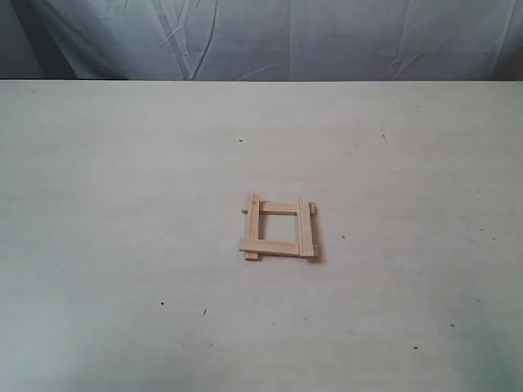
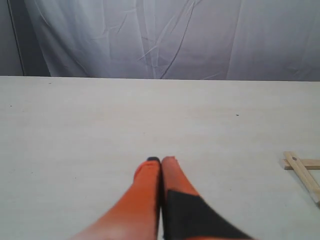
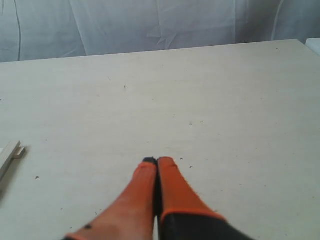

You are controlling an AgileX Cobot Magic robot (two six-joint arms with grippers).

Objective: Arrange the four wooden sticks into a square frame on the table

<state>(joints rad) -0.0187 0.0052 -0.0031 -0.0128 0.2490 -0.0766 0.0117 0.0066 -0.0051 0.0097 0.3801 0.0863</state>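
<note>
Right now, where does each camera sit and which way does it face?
Exterior: off the arms, raised, facing the curtain across the table, stick square central; no arm shows.
Left wrist: low behind the shut left gripper, facing the curtain.
Right wrist: low behind the shut right gripper, same way.
Shared: table, curtain, part of the stick square.

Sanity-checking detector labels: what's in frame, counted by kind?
wooden sticks: 4, overlapped into a square frame
grippers: 2, left gripper and right gripper, both shut and empty
table: 1
backdrop cloth: 1
Total: 8
</note>
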